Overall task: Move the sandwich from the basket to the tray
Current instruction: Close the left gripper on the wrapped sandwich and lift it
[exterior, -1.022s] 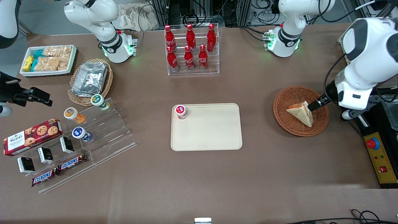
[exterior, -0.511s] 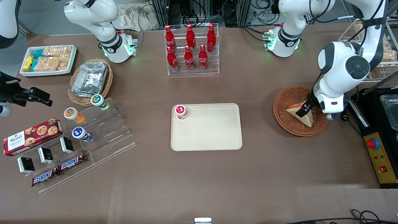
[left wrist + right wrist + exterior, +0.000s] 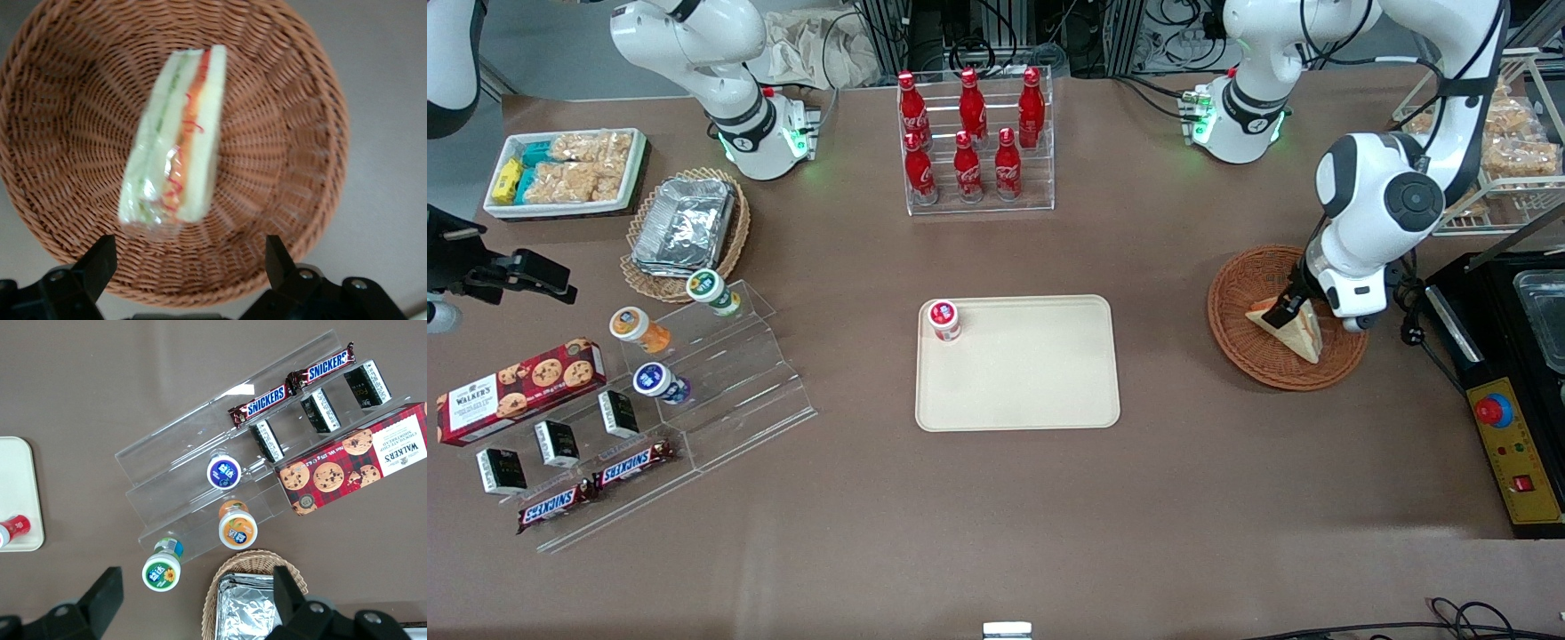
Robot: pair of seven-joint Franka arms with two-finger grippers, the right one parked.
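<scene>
gripper [image 3: 1288, 310] now lower over sandwich [image 3: 1294, 329]

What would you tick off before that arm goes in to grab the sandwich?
1. Sandwich lies in the basket, nothing on top of it: ok.
2. Gripper is over the basket, above the sandwich: ok.
3. Fingers spread wider than the sandwich: ok.
4. Fingers on either side of the sandwich: not ok, they hang above it.
5. Tray has bare space beside the small red-capped jar: ok.
</scene>
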